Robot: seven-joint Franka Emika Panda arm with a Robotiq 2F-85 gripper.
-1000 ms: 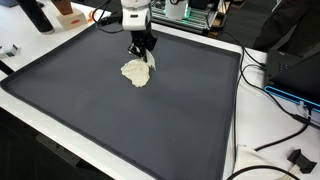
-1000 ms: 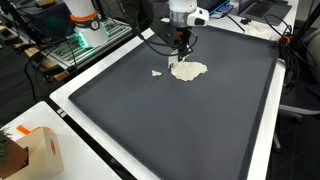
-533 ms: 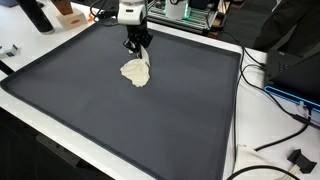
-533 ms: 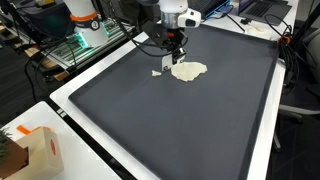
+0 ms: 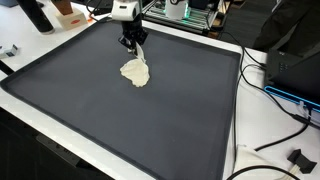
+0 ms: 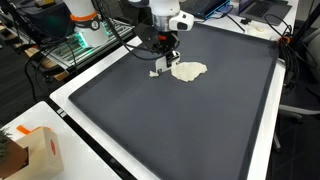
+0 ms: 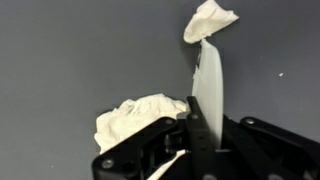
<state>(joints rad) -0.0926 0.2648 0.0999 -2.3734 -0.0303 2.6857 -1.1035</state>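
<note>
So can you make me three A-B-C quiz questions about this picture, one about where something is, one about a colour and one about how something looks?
1. Where does the cream lump lie?
A. on the mat
B. in a box
C. on the floor

2. What colour is the mat?
A. red
B. dark grey
C. yellow

3. How does the lump look?
A. folded in a neat square
B. rolled into a tube
C. crumpled

Answers:
1 A: it rests on the mat in both exterior views.
2 B: the whole mat is dark grey.
3 C: the wrist view shows it bunched and wrinkled.
</note>
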